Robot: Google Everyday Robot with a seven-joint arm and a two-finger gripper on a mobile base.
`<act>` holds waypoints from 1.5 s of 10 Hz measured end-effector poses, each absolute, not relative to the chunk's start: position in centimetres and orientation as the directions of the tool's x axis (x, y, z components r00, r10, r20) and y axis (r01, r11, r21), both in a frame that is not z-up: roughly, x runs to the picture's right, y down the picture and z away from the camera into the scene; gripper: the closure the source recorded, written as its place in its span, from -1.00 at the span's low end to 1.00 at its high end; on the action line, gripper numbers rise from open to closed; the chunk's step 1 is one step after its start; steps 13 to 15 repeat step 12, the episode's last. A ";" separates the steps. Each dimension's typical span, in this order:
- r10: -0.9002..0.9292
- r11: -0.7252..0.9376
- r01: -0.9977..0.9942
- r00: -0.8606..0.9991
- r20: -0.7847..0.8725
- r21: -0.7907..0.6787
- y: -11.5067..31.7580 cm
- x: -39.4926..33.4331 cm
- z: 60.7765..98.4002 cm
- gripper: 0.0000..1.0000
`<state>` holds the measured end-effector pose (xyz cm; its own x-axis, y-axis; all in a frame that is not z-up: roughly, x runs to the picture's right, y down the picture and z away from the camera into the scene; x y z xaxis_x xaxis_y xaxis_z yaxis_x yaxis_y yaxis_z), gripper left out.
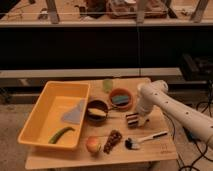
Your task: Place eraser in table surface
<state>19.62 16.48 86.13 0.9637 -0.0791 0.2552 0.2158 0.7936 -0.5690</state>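
Observation:
The eraser (132,120), a small block with dark, white and reddish stripes, is low over the table surface (165,150), right of the dark bowl. My gripper (138,120) reaches down from the white arm (165,102) on the right and is opening at the eraser. I cannot tell whether the eraser touches the wood.
An orange bowl with a blue-green pad (121,98) stands just behind the eraser, a dark bowl (97,110) to its left. A brush (145,138), a brown bumpy wedge (113,141) and an apple (92,144) lie in front. A yellow tray (37,120) fills the left. A green cup (108,85) is at the back.

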 end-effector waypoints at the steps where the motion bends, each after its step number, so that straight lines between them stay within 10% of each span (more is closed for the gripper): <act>1: -0.078 0.792 0.215 0.964 0.254 -0.572 16.7 19.7 86.2 -0.21; 4: -0.058 0.793 0.217 0.957 0.283 -0.569 16.8 19.6 86.0 -0.60; 15: -0.059 0.792 0.219 0.957 0.286 -0.569 16.9 19.5 86.1 -0.60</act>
